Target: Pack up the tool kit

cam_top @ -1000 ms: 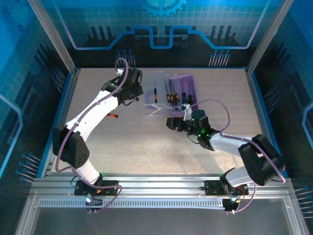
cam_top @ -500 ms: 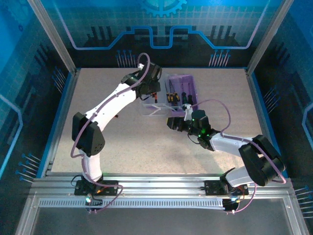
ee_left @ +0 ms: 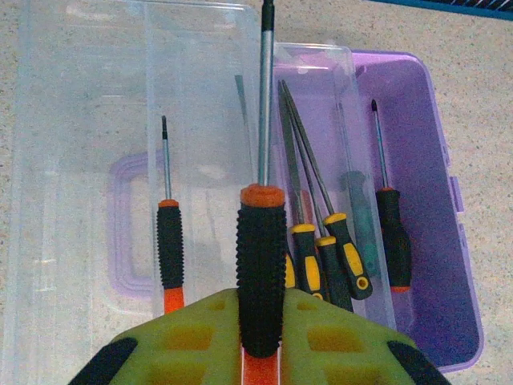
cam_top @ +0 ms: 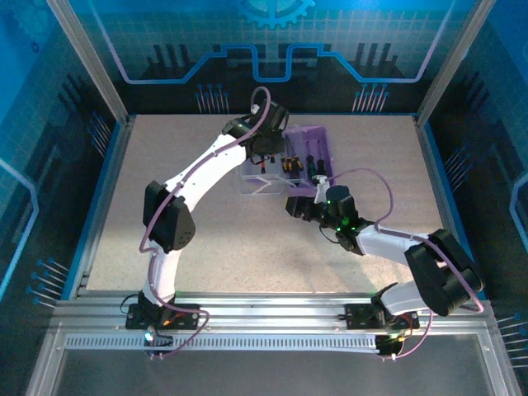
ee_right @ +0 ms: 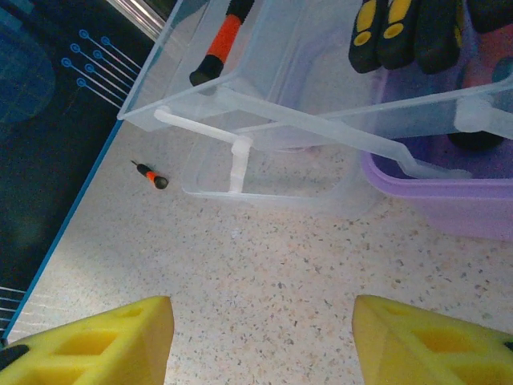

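At the far middle of the surface, the tool kit [cam_top: 318, 147] lies open, purple base on the right and clear lid [ee_left: 80, 120] flat on the left. The left gripper [ee_left: 260, 321] hangs above it, clamped on the black handle of a long screwdriver [ee_left: 261, 257] whose shaft points to the far side. Several screwdrivers [ee_left: 337, 249] lie in the base, and one short screwdriver [ee_left: 169, 249] lies in the clear tray that stands across the lid and base. The right gripper [ee_right: 260, 337] waits with jaws apart, holding nothing, near the kit's near edge. The carried tool probably needs holding about where it is, over the clear tray, kept parallel to the others, then lowering well inside before release, so it does not land on the lid.
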Controlling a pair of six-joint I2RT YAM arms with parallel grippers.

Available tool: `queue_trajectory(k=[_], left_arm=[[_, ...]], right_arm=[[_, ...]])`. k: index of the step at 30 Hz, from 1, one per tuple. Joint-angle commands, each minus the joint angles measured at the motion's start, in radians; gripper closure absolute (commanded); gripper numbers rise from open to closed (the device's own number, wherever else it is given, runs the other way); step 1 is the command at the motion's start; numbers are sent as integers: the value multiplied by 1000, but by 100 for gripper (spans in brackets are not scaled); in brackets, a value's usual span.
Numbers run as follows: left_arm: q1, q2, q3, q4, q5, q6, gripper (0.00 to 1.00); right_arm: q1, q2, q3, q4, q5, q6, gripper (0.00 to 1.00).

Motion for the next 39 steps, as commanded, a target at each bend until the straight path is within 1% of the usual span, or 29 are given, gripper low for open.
queue_trajectory(k=[1,12,19,31,39], left_arm=[[-6,16,42,-29,18,22,83],[-6,47,51,-23,10,62,83],[-6,83,86,-41,9,89,84],[4,123,87,-52,-15,75,83],[22,139,79,-60,-2,54,82]], right_arm=[[-14,-23,-15,-6,25,15,38],[-23,-19,-20,0,20,31,38],[-33,-31,-29,-1,24,37,38],[-38,-29,-30,9,13,47,38],[-40,-30,-29,4,13,49,38]])
